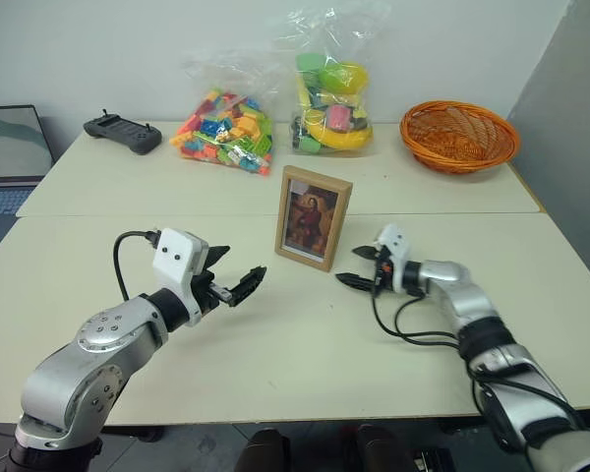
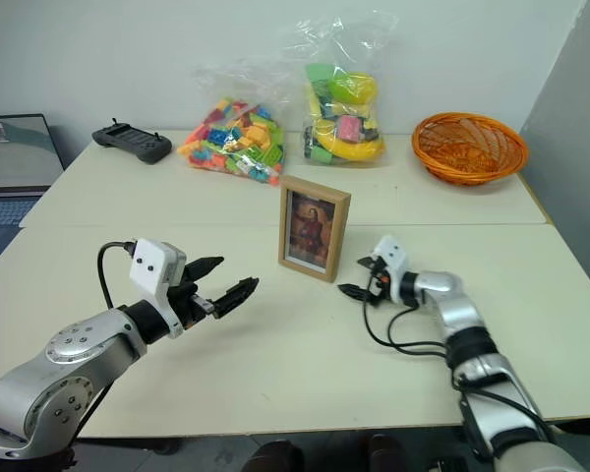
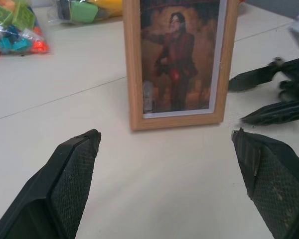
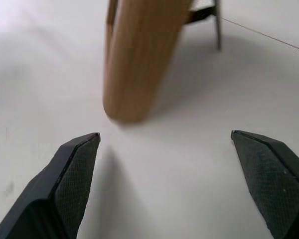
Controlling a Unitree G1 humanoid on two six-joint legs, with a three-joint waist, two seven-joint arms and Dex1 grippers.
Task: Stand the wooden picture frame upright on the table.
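Light-wood and small, the wooden picture frame (image 1: 314,217) stands upright on the desk (image 1: 305,344), near the middle and just on the near side of the seam that crosses the top, its portrait facing the robot and its fold-out stand propped behind it, as the right wrist view shows. Both claws are spread and hold nothing: the left claw (image 1: 234,279) hovers off the frame's left side, well apart from it, and the right claw (image 1: 361,267) sits low just beside the frame's lower right corner, apart from the wood. The frame looks light and stiff, with smooth, probably slippery wooden edges and what may be a glazed front that would not welcome a knock. It rests on a narrow bottom edge and a thin stand leg, so a sideways nudge could likely tip it. If it needs handling again, the two long side rails look the best place to pinch, around mid-height, keeping clear of the picture face and the stand.
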